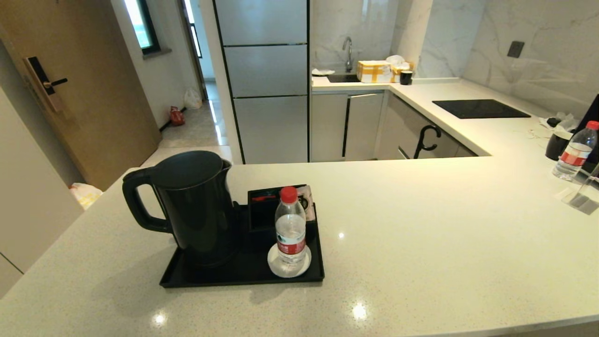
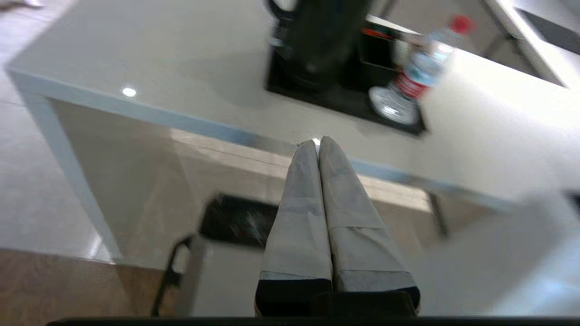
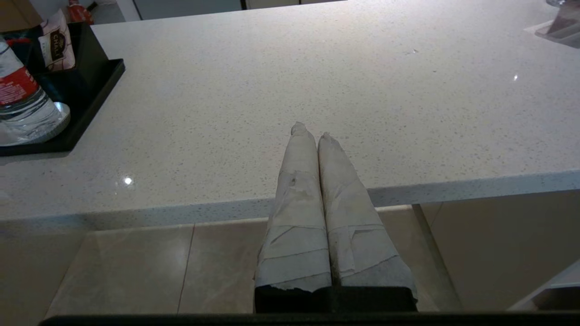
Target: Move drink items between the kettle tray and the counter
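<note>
The black kettle [image 1: 192, 206] stands on the left of the black kettle tray [image 1: 241, 278], which rests on the speckled counter [image 1: 421, 234]. A red-capped water bottle [image 1: 290, 229] stands upright on the white coaster [image 1: 276, 267] at the tray's right. Behind it, the pinkish tea sachet [image 1: 307, 201] leans in the divided black box [image 1: 264, 208]. My left gripper [image 2: 316, 144] is shut and empty, at the counter's near edge, short of the tray [image 2: 344, 102]. Further right along that edge my right gripper [image 3: 311, 131] is also shut and empty, with the bottle [image 3: 20, 99] and sachet [image 3: 56, 43] off to its side.
A second red-capped bottle [image 1: 575, 150] and a dark mug [image 1: 558, 145] stand at the counter's far right, near a clear stand [image 1: 582, 196]. A black glass hob [image 1: 479, 108] lies on the right-hand run. Boxes [image 1: 374, 71] sit by the sink.
</note>
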### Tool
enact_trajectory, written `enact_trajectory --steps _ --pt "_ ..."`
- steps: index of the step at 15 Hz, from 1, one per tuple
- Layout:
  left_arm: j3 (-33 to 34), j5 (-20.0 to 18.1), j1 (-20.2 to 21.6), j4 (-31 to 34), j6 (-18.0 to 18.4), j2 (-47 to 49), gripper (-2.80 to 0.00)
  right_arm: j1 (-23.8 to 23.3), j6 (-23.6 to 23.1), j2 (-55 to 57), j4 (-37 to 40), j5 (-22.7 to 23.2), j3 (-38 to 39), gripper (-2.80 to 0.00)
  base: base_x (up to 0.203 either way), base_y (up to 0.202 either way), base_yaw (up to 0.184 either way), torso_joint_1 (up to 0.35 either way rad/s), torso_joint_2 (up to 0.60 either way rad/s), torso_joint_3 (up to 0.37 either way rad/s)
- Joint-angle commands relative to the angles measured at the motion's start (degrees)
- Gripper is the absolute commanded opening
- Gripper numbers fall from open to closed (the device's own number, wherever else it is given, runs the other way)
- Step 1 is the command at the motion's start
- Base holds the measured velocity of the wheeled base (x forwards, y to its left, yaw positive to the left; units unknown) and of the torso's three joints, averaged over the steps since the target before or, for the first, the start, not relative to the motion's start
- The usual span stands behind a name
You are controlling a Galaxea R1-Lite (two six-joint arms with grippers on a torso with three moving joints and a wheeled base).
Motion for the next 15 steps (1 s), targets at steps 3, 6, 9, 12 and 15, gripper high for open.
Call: enact_trajectory --steps 3,6,9,12,15 --pt "22.43 8.45 -0.27 -28.07 2.76 -2.47 -2.8 0.02 0.02 0.09 0.03 0.0 -0.01 -2.8 0.0 0.0 0.0 0.0 0.0 0.0" --pt "39.96 10.51 -0.32 -48.99 8.88 -2.48 -2.8 0.02 0.02 0.09 0.03 0.0 -0.01 -2.8 0.0 0.0 0.0 0.0 0.0 0.0" --pt "49.83 10.95 -0.35 -64.05 15.55 -2.45 -2.8 0.02 0.02 0.09 0.03 0.0 -0.01 -2.8 0.0 0.0 0.0 0.0 0.0 0.0" --pt "58.6 4.12 -0.35 -71.13 18.66 -2.51 -2.8 0.02 -0.07 0.09 0.03 0.0 -0.01 -2.8 0.0 0.0 0.0 0.0 0.0 0.0" --pt "61.19 0.26 -0.41 -69.71 19.59 -2.54 -2.8 0.02 -0.07 0.09 0.03 0.0 -0.01 -2.8 0.0 0.0 0.0 0.0 0.0 0.0"
